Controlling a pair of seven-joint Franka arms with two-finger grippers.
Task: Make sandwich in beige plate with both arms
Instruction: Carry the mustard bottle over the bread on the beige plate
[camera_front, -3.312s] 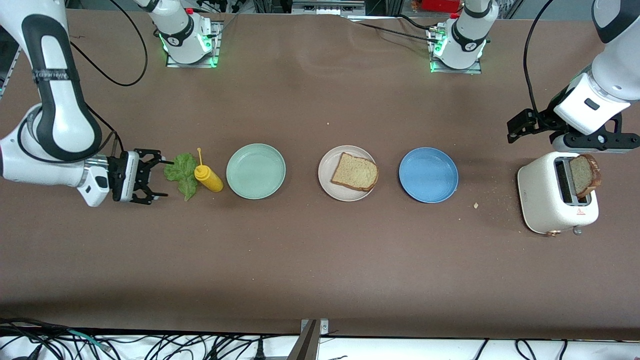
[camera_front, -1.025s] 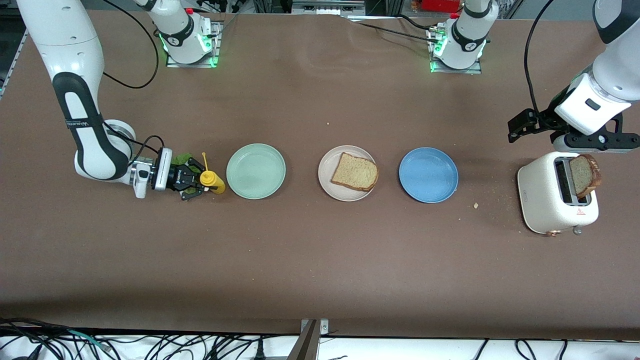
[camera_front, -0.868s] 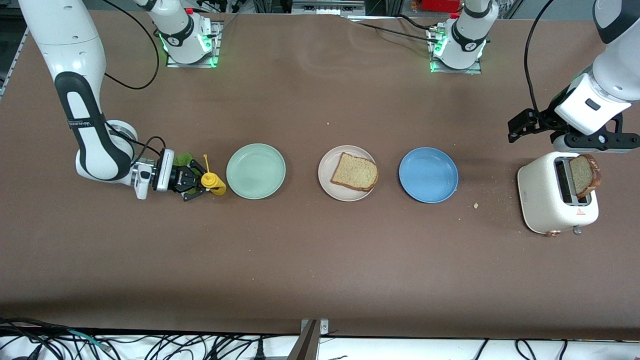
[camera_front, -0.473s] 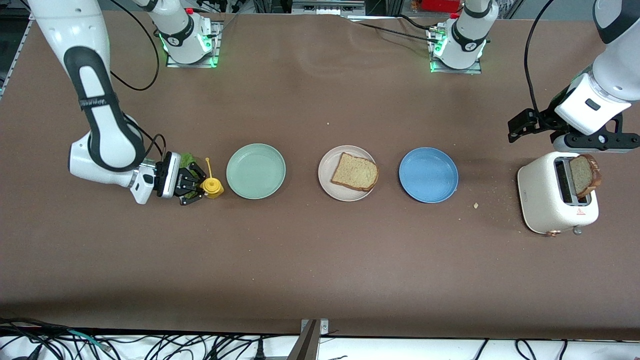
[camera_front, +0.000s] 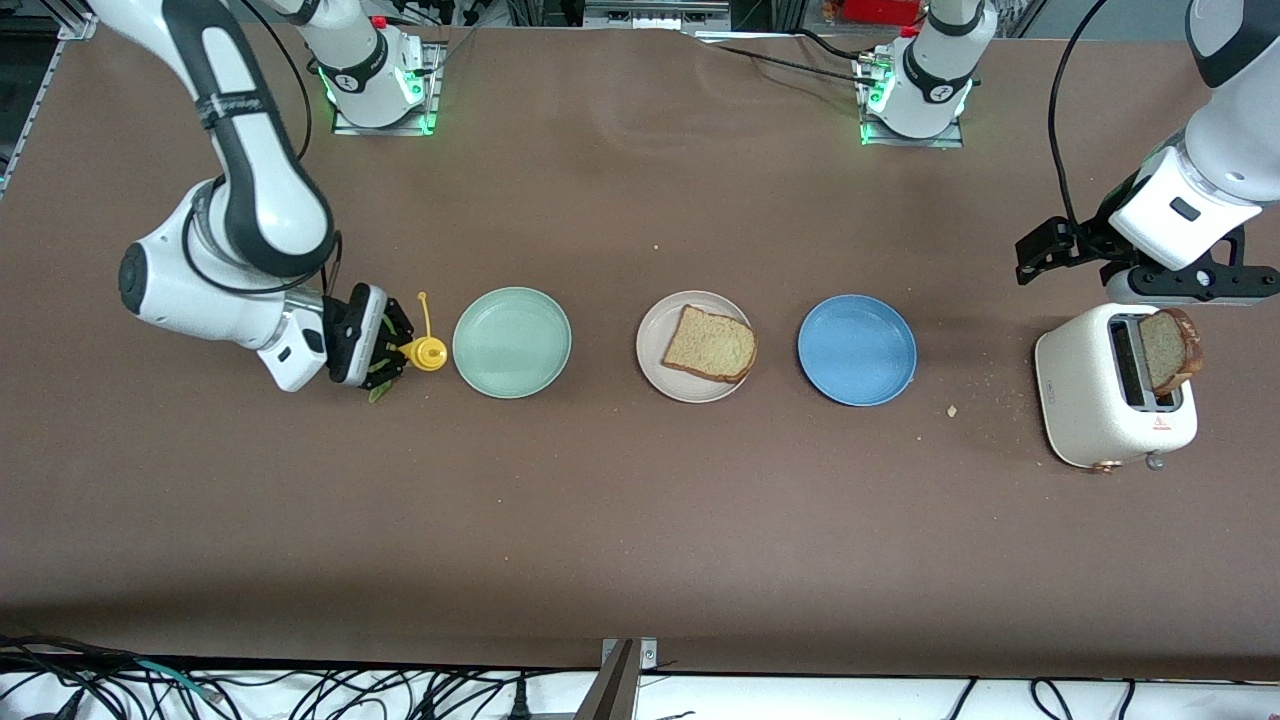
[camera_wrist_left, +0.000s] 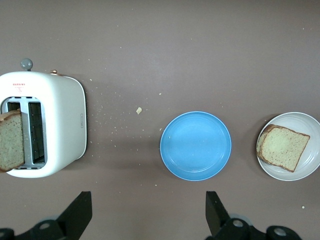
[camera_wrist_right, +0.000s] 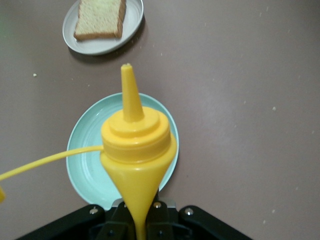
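Note:
The beige plate (camera_front: 650, 366) lies mid-table with one bread slice (camera_front: 710, 343) on it. A second bread slice (camera_front: 1171, 350) sticks out of the white toaster (camera_front: 1090, 400) at the left arm's end. My left gripper (camera_front: 1180, 285) hangs open over the toaster, holding nothing; its wrist view shows the toaster (camera_wrist_left: 60, 125) and the beige plate (camera_wrist_left: 312, 167). My right gripper (camera_front: 385, 350) is shut on a yellow squeeze bottle (camera_front: 430, 352), beside the mint-green plate (camera_front: 512, 343). The bottle (camera_wrist_right: 137, 145) is pinched at its base. The lettuce (camera_front: 378, 393) is mostly hidden under that gripper.
A blue plate (camera_front: 857, 350) lies between the beige plate and the toaster. Crumbs (camera_front: 952, 410) are scattered beside the toaster. Both arm bases (camera_front: 375, 80) stand along the table edge farthest from the camera.
My right gripper has moved over the lettuce, closed on the yellow bottle and tipped it up. The left arm has not moved.

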